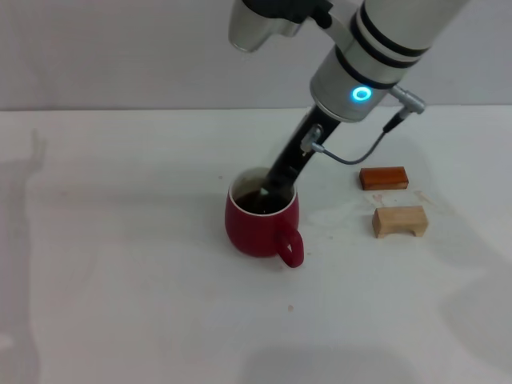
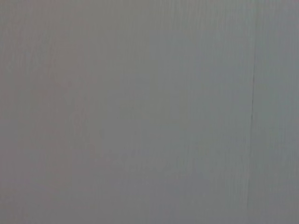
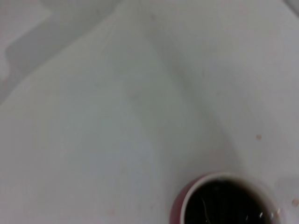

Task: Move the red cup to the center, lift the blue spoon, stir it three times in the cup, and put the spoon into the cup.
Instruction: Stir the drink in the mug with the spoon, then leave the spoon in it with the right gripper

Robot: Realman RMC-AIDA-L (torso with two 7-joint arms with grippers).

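Observation:
The red cup stands upright near the middle of the white table, its handle toward the front right. It holds dark liquid, which also shows in the right wrist view. My right gripper comes down at a slant from the upper right, and its dark tip is inside the cup's mouth, at the liquid. The blue spoon does not show in any view. My left gripper is out of view, and the left wrist view shows only a plain grey surface.
A small orange-red block and a pale wooden block lie to the right of the cup. A grey cable hangs from my right wrist above them. The white table spreads to the left and front.

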